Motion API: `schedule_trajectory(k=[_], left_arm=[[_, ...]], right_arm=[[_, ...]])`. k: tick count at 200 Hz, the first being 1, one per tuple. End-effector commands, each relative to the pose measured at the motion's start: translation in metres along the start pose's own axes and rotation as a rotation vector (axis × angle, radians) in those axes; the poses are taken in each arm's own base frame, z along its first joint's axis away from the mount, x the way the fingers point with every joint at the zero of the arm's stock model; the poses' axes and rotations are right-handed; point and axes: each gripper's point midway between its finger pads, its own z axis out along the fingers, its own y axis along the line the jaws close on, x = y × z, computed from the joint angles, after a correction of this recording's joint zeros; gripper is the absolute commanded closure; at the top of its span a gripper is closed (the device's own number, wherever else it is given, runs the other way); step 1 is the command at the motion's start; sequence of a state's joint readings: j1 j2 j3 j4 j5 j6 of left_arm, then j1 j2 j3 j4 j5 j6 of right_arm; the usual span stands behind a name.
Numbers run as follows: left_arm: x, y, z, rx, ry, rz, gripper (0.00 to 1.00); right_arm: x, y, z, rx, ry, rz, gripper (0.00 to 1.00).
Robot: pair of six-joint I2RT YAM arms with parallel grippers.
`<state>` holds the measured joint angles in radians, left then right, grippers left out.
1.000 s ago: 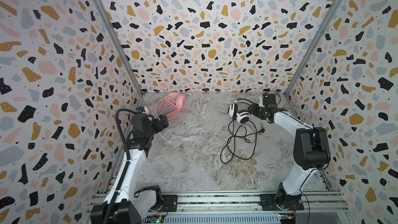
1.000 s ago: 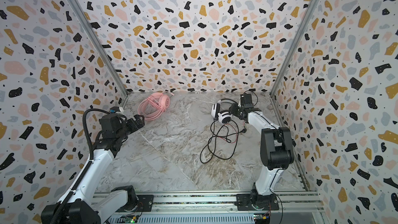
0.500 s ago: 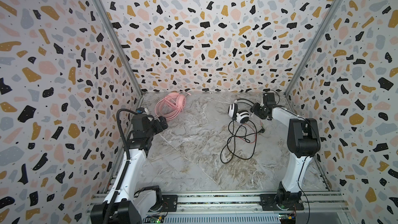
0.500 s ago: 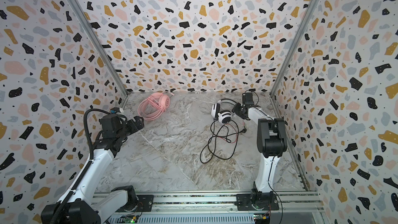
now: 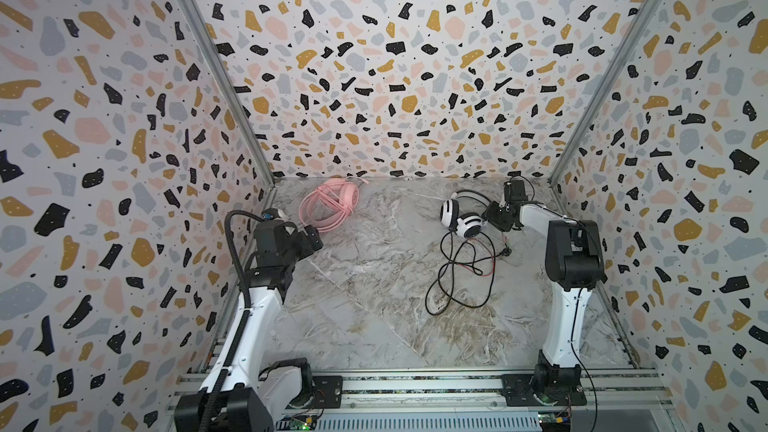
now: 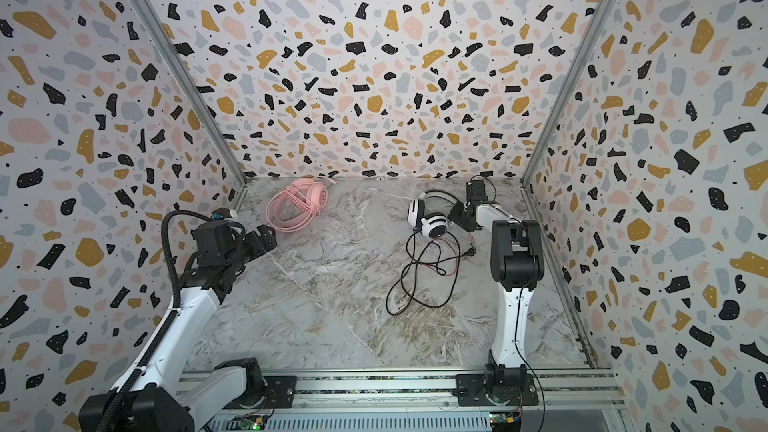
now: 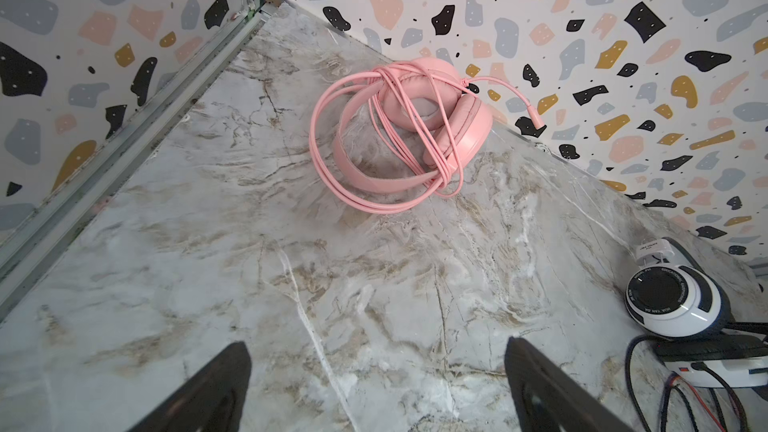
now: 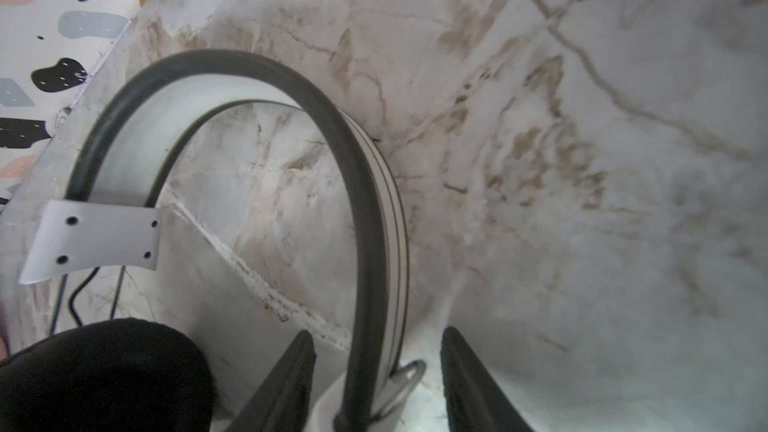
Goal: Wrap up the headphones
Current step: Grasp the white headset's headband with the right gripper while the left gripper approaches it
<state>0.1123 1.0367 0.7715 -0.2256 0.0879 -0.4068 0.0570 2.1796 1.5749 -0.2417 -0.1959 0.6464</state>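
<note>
The pink headphones (image 5: 332, 205) (image 6: 297, 205) (image 7: 415, 130) lie at the back left, their pink cable wound round the band and cups. The white headphones with black stripes (image 5: 459, 218) (image 6: 428, 220) (image 7: 673, 301) lie at the back right. Their black-and-red cable (image 5: 461, 276) (image 6: 419, 280) trails loose towards the front. My right gripper (image 5: 492, 218) (image 6: 457, 216) (image 8: 376, 336) is open, one jaw on each side of the white headband (image 8: 370, 201), with a gap on both sides. My left gripper (image 5: 316, 238) (image 6: 268, 238) (image 7: 376, 351) is open and empty, short of the pink pair.
Patterned walls close in the marble floor (image 5: 374, 317) on the left, back and right. A metal rail (image 5: 415, 384) with both arm bases runs along the front. The pink headphones sit close to the back wall.
The right jaws have narrowed around the white headband while that arm's elbow sank and swung inward. The left gripper has hardly moved and stays open.
</note>
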Motion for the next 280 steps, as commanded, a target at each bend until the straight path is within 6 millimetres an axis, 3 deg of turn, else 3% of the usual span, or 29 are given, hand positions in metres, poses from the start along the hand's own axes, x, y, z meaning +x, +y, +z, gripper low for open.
schedule_trajectory(k=[1,34,69,99,120,149,199,233,266,280], left_arm=[[-0.014,-0.002,-0.006,0.002,-0.048,0.013,0.04],[-0.013,-0.002,-0.005,0.002,-0.038,0.015,0.05],[-0.007,-0.007,-0.001,0.035,-0.015,0.019,0.05],[-0.002,-0.018,0.002,0.100,0.018,0.032,0.08],[0.002,-0.033,0.002,0.199,0.016,0.020,0.12],[0.014,-0.061,0.005,0.332,0.065,0.035,0.16],[0.049,-0.115,0.005,0.490,0.190,0.148,0.17],[0.077,-0.149,-0.002,0.546,0.249,0.278,0.18],[0.091,-0.180,-0.007,0.617,0.299,0.363,0.19],[0.100,-0.189,-0.009,0.642,0.315,0.394,0.19]], right_arm=[[0.002,0.002,0.000,0.011,0.024,-0.016,0.60],[-0.002,0.008,-0.011,-0.014,-0.007,-0.050,0.94],[-0.001,0.033,-0.045,0.021,-0.083,-0.205,0.96],[0.006,0.071,-0.097,0.007,-0.242,-0.347,0.96],[0.027,0.096,-0.131,-0.029,-0.332,-0.425,0.97],[0.071,0.115,-0.160,-0.099,-0.424,-0.487,0.97],[0.141,0.151,-0.170,-0.195,-0.396,-0.756,0.97],[0.160,0.172,-0.166,-0.086,-0.339,-0.985,0.97],[0.204,0.193,-0.165,-0.206,-0.247,-1.134,0.97],[0.212,0.197,-0.167,-0.242,-0.222,-1.148,0.97]])
